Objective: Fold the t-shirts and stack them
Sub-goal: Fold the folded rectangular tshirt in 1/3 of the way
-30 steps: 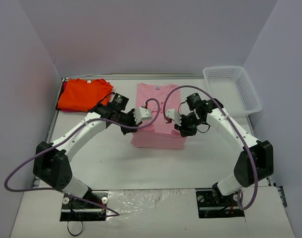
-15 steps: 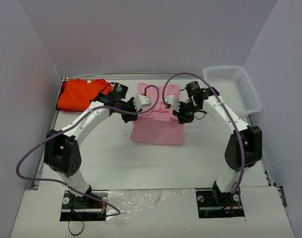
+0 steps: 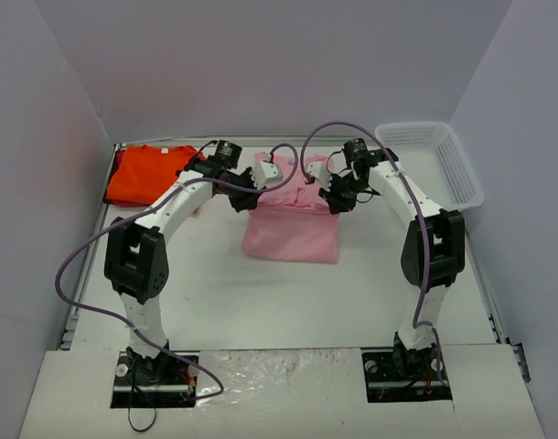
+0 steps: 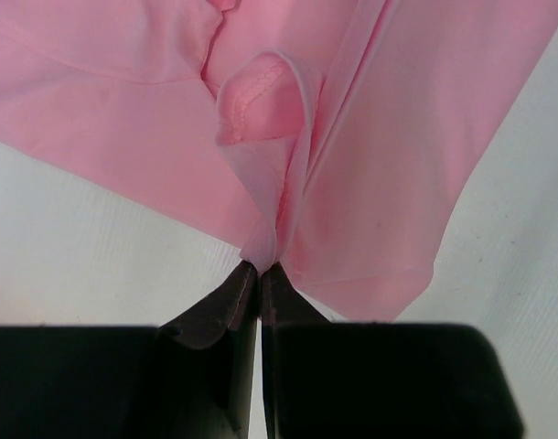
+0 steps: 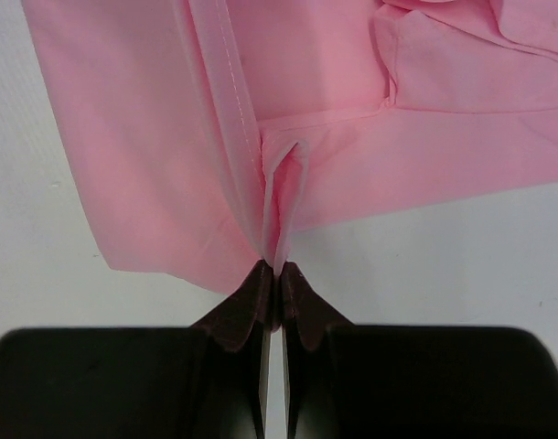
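Observation:
A light pink t-shirt [image 3: 291,233] lies partly folded in the middle of the white table, its far part flat and its near part lifted. My left gripper [image 3: 253,194] is shut on a pinched fold of the pink t-shirt [image 4: 261,240] at its left edge. My right gripper [image 3: 333,198] is shut on a fold of the same pink cloth [image 5: 272,240] at its right edge. Both grippers [image 4: 260,267] [image 5: 272,265] hold the cloth above the table. A bright orange t-shirt [image 3: 151,173] lies bunched at the far left corner.
A white mesh basket [image 3: 430,165] stands at the far right, beside the right arm. Purple cables [image 3: 329,130] loop over both arms. Grey walls close in the table on three sides.
Both grippers have carried the pink t-shirt's pinched edge away from the near side toward the far wall, folding it over. The arms have stretched out farther.

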